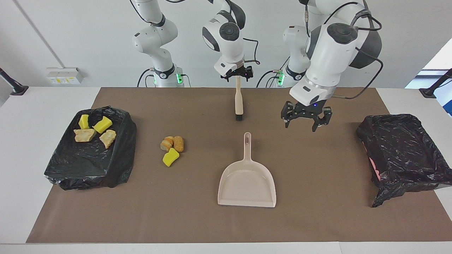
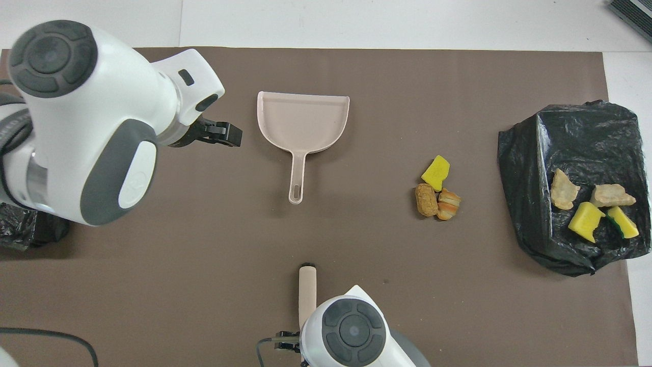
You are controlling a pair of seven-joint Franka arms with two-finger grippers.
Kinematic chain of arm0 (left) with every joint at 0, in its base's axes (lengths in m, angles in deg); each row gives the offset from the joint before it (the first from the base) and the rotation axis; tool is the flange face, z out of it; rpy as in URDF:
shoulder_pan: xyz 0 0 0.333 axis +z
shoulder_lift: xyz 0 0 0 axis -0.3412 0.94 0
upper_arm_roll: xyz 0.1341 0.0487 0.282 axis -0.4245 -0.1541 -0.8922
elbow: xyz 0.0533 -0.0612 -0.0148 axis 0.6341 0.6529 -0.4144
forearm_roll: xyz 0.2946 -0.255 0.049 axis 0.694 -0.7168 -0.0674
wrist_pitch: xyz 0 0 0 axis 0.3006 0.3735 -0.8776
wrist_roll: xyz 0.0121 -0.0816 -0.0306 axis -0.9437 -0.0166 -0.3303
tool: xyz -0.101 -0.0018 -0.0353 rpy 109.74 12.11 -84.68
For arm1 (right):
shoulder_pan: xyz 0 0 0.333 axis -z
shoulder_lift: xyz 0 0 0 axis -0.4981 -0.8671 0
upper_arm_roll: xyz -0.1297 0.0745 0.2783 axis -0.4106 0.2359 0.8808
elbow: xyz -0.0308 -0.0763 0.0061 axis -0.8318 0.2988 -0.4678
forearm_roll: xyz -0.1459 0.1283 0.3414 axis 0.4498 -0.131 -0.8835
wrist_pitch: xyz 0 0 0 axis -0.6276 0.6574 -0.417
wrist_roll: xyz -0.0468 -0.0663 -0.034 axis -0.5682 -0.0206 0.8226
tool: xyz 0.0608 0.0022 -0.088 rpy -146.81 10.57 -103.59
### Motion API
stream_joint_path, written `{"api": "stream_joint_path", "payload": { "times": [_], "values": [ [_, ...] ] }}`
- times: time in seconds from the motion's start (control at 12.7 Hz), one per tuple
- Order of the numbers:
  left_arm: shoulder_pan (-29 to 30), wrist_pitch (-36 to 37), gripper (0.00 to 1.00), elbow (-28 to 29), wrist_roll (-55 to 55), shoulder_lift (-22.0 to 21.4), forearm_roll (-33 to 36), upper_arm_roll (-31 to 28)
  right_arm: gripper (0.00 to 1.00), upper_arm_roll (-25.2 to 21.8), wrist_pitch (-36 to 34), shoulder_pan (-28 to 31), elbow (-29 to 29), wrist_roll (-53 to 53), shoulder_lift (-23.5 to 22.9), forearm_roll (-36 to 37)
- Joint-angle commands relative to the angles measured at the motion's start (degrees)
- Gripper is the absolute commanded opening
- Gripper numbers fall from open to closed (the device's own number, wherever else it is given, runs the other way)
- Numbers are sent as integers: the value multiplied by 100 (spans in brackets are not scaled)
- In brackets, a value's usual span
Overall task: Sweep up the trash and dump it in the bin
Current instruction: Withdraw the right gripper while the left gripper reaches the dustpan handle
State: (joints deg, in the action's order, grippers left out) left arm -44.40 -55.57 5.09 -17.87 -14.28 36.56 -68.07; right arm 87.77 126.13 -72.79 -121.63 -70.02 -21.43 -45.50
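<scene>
The trash (image 1: 172,146) (image 2: 435,191) is a small pile of yellow and golden-brown pieces on the brown mat. It lies beside the pale dustpan (image 1: 247,180) (image 2: 303,120), toward the right arm's end. The dustpan lies flat with its handle pointing at the robots. A beige brush (image 1: 239,102) (image 2: 307,290) lies flat, nearer to the robots than the dustpan. My right gripper (image 1: 238,74) is open above the brush handle. My left gripper (image 1: 304,124) (image 2: 224,135) hovers open over the mat beside the dustpan handle.
A black-bag-lined bin (image 1: 88,165) (image 2: 575,137) at the right arm's end holds several yellow and brown pieces. A second black-lined bin (image 1: 402,148) (image 2: 20,232) sits at the left arm's end. White table borders the mat (image 1: 317,218).
</scene>
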Motion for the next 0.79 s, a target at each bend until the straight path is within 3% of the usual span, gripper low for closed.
{"api": "stream_joint_path", "payload": {
  "times": [0.0,0.32,0.71],
  "values": [
    [-567,-432,100,195,-781,306,144,-97,100,-19,680,-261,-596,-337,152,-162],
    [-991,-1485,100,669,-1707,667,356,-97,100,-19,1674,-656,-739,-565,-497,-162],
    [-1167,-2137,100,1003,-1945,948,374,-97,100,-19,1693,-719,-844,-628,-516,-162]
  ]
}}
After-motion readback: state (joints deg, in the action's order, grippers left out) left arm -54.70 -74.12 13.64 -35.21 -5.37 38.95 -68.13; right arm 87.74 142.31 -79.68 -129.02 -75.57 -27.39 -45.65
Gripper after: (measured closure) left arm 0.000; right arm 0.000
